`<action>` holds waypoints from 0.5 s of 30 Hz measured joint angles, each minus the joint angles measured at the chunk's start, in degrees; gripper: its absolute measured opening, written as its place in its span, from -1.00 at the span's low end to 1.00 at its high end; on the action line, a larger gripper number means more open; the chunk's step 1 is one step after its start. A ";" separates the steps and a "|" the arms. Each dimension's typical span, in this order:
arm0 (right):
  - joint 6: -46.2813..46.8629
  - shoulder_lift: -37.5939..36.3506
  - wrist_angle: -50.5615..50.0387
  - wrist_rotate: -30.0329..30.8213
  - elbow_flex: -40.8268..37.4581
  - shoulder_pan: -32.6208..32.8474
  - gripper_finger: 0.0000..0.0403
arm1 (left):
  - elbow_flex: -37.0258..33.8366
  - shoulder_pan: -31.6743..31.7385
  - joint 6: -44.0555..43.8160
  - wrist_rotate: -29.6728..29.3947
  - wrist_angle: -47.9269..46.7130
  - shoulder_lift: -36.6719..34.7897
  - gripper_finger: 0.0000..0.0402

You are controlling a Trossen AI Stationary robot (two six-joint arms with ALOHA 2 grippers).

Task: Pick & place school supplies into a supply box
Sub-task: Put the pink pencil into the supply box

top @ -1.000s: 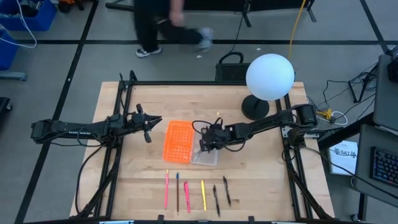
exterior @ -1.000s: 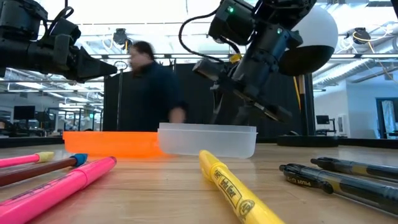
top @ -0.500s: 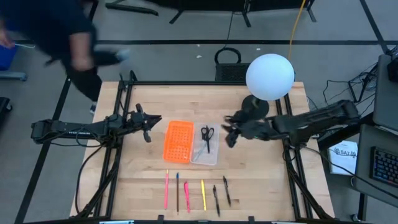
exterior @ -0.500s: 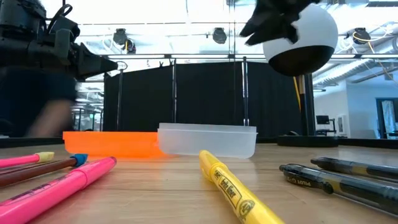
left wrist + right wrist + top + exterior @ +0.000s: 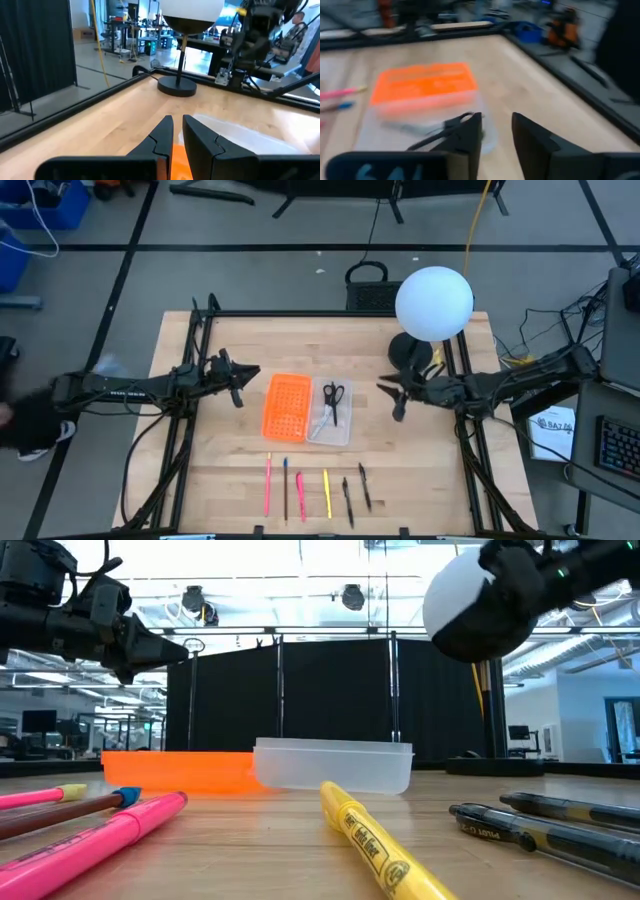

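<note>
The black-handled scissors (image 5: 332, 402) lie flat inside the clear supply box (image 5: 331, 430), which sits on the table beside the orange perforated piece (image 5: 284, 405). In the right wrist view the scissors (image 5: 437, 132) lie in the box (image 5: 395, 131), just ahead of my fingers. Several pens and pencils (image 5: 315, 490), pink, brown, yellow and black, lie in a row near the table's near edge. My right gripper (image 5: 395, 395) (image 5: 497, 125) is open, empty and right of the box. My left gripper (image 5: 240, 385) (image 5: 177, 127) is slightly open, left of the orange piece.
A lamp with a white globe (image 5: 434, 303) stands on a dark base (image 5: 410, 352) at the far right, close behind my right arm. In the low view a yellow highlighter (image 5: 370, 845), pink ones (image 5: 100, 840) and black pens (image 5: 550, 830) lie before the box (image 5: 335, 765).
My right gripper has risen from over the supply box and drawn back toward the table's right edge, leaving the scissors lying in the box. A person beyond the far edge has walked off to the left. My left arm has kept still.
</note>
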 joint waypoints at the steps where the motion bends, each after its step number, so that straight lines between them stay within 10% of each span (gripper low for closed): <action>1: -1.09 -0.31 2.13 -1.73 -1.72 0.01 -0.63 | 0.00 0.00 -0.01 0.00 0.00 0.01 -0.75; 6: -4.75 -2.35 15.41 -10.58 -10.26 0.01 -0.96 | 0.00 0.02 1.70 0.91 -0.66 -0.01 -0.75; 15: -6.86 -6.14 23.81 -18.30 -15.30 -5.03 -0.99 | 0.02 0.02 -3.96 3.81 -2.41 -0.01 -0.75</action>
